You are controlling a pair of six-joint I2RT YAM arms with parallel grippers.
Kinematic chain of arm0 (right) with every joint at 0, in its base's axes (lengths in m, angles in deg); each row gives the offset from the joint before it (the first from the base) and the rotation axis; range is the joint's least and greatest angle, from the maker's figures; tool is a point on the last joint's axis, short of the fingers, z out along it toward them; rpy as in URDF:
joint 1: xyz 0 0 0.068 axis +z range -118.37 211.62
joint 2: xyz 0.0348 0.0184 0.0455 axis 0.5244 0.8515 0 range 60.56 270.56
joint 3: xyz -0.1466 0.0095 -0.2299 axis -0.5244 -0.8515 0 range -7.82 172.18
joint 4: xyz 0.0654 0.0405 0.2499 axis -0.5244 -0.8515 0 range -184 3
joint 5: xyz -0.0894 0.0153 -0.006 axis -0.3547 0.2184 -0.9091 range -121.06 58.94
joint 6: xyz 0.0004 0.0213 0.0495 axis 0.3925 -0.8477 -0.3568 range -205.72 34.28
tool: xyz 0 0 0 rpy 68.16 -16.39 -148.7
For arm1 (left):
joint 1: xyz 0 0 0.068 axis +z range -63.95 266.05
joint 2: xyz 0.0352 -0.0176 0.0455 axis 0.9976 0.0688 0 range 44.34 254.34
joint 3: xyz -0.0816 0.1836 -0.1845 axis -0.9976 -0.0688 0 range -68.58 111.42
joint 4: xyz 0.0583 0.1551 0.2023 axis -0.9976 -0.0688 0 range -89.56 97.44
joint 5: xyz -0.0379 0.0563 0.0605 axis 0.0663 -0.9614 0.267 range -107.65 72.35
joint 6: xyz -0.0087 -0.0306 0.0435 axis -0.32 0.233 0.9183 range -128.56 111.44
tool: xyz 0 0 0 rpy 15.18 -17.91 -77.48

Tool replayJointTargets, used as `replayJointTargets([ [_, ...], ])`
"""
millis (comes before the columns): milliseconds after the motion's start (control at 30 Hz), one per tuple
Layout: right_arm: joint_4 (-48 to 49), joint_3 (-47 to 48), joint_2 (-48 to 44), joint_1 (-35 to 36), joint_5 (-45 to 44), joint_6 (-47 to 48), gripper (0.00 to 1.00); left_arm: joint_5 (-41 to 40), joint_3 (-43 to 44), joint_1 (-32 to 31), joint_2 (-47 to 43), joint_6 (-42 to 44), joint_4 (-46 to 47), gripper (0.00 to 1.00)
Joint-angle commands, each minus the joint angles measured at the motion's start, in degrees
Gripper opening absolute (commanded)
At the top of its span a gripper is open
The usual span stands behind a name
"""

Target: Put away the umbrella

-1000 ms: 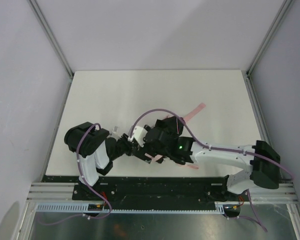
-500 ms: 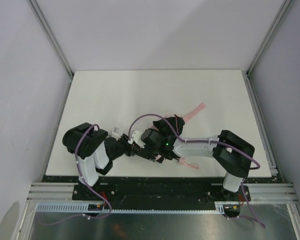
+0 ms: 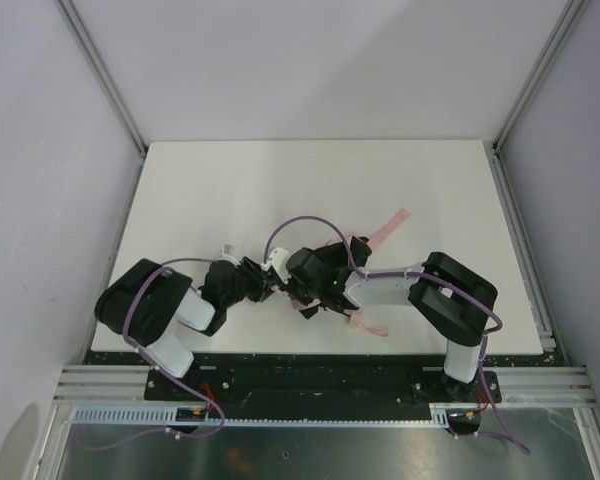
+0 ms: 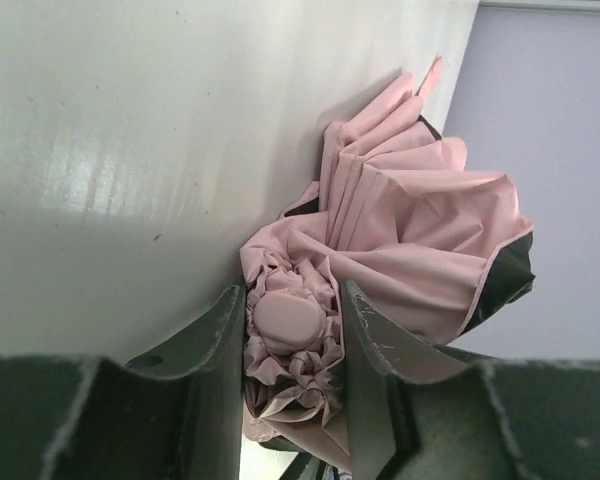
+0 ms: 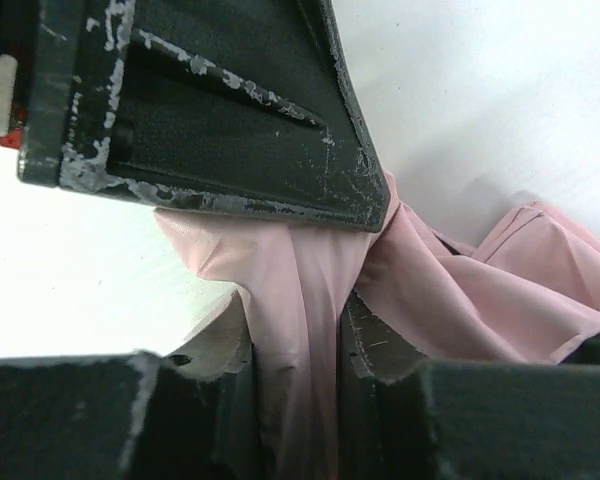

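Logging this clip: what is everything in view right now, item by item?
umbrella: one, pale pink with black edging, near the middle of the table, bunched between both grippers
table: one, white, under everything
walls: pale grey, on three sides of the table
cables: two, purple, one along each arm
left arm: one, white and black, near left
right arm: one, white and black, near right
left gripper: one, dark, shut on the umbrella's round end
right gripper: one, dark, shut on a fold of umbrella fabric
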Motion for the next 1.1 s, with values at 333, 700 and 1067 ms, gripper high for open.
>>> replayJointTargets([
  [333, 9.8, -9.8, 11.9, -10.7, 35.6, -16.5, 0.0, 1.7, 7.0, 7.5, -13.0, 12.7, -17.3, 0.62],
  [700, 23.9, -9.8, 22.0, -18.8, 53.4, -32.8, 0.0, 1.6, 7.4, 11.6, -33.4, 15.0, -37.3, 0.99],
  [1067, 27.2, -9.2, 26.0, -21.6, 57.8, -34.9, 0.0, 1.2, 5.5, 3.6, -30.4, -2.8, -38.0, 0.99],
])
